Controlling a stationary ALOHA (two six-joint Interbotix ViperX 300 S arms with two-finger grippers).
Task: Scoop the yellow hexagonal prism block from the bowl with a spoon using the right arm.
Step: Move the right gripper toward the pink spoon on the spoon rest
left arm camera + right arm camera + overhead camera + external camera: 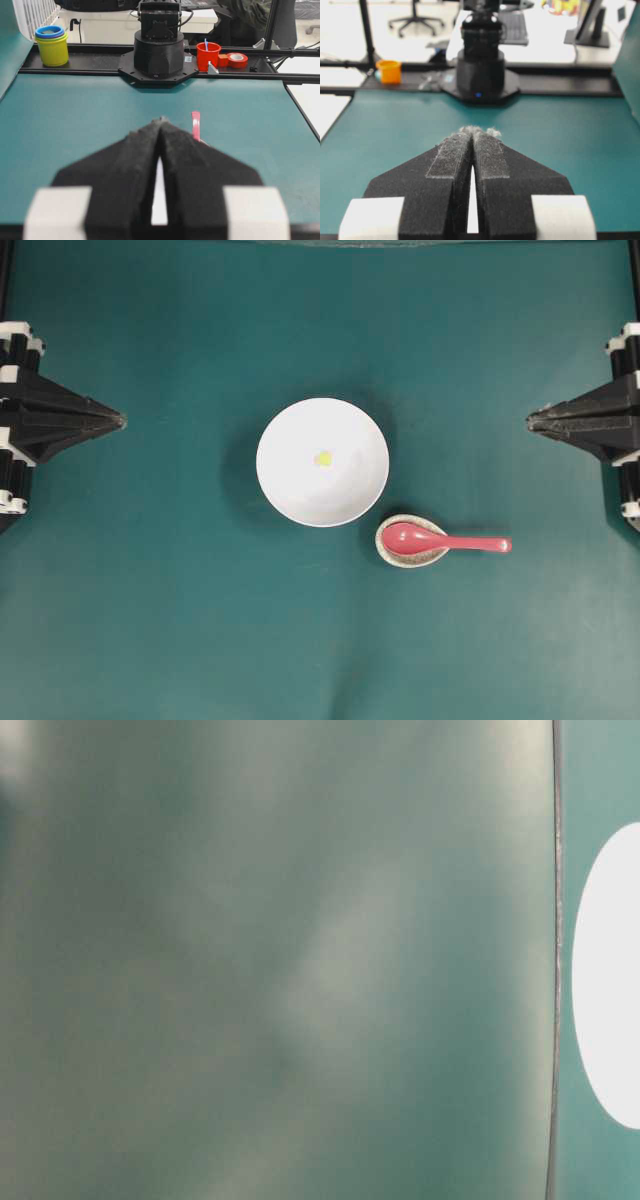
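The white bowl point(300, 492) stands at the middle of the teal table, with the tiny yellow block point(323, 458) in its centre. The pink-red spoon point(450, 542) lies to the bowl's lower right, its scoop in a speckled spoon rest point(394, 555) and its handle pointing right. My left gripper point(122, 421) is shut and empty at the left edge. My right gripper point(530, 420) is shut and empty at the right edge. Both are far from the bowl. In the left wrist view the shut gripper point(160, 120) hides the bowl; the spoon handle point(195, 125) shows just beyond it. The right wrist view shows its shut gripper point(479, 131).
The table-level view is blurred, with a white shape point(610, 980) at its right edge. Behind the table, the left wrist view shows stacked yellow and blue cups point(51, 45), a red cup point(208, 55) and a red tape roll point(236, 59). An orange cup point(390, 71) stands beside the far arm base point(481, 65).
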